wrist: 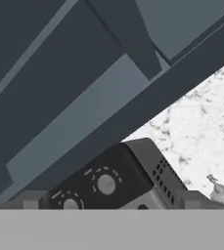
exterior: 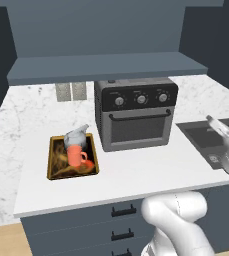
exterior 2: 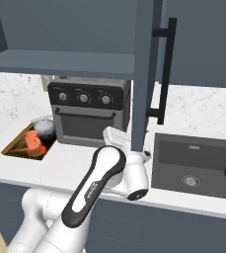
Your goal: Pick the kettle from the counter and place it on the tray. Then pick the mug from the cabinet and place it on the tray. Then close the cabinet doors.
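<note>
- White arm links are filling the foreground while the gripper [exterior 2: 145,154] is sitting against the lower edge of an open cabinet door [exterior 2: 143,74]; I cannot tell how wide its fingers are standing.
- Kettle [exterior: 76,135] and mug [exterior: 76,155] are already resting on the tray [exterior: 53,170].
- Door-closing is looking like the step in hand; next move is calling for swinging this panel shut.

We see the gripper's hand [exterior 2: 115,137] pressed close behind the open cabinet door [exterior 2: 143,74], whose edge stands directly in front of it and blocks the way toward the sink [exterior 2: 193,168]. Above it the cabinet's shelf base [exterior 2: 60,63] caps any upward path. To its left the black oven [exterior 2: 87,111] fills the space under that shelf. Beyond the oven, the counter [exterior: 136,172] lies bare between oven front and counter edge, up to the tray [exterior: 53,162].
</note>
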{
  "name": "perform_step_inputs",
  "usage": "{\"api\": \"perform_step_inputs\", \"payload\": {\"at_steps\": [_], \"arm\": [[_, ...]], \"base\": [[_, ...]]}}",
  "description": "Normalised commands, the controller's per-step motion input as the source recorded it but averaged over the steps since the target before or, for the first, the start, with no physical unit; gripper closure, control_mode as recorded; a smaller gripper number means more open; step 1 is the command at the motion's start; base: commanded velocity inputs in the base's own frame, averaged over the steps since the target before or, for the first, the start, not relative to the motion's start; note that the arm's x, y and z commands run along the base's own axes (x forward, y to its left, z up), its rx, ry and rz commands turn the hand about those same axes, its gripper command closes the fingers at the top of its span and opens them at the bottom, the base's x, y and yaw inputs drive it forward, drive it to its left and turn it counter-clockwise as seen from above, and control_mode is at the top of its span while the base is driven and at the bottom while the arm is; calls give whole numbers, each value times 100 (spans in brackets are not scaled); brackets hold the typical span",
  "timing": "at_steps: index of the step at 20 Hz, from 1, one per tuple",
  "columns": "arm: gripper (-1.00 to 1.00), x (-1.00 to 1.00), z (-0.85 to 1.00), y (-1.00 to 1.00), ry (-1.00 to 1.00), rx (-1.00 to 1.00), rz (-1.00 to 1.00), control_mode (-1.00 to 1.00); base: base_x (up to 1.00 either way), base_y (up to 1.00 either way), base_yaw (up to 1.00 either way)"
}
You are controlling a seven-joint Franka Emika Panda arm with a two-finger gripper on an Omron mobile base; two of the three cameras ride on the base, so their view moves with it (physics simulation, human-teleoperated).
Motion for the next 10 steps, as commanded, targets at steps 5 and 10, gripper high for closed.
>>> {"api": "perform_step_inputs", "payload": {"at_steps": [5,10], "arm": [[-100,0,-4,-33,-2,5,-2,-100],[-100,0,0,-69,0,20,-2,-100]], "base": [[0,0,0],[0,0,0]]}}
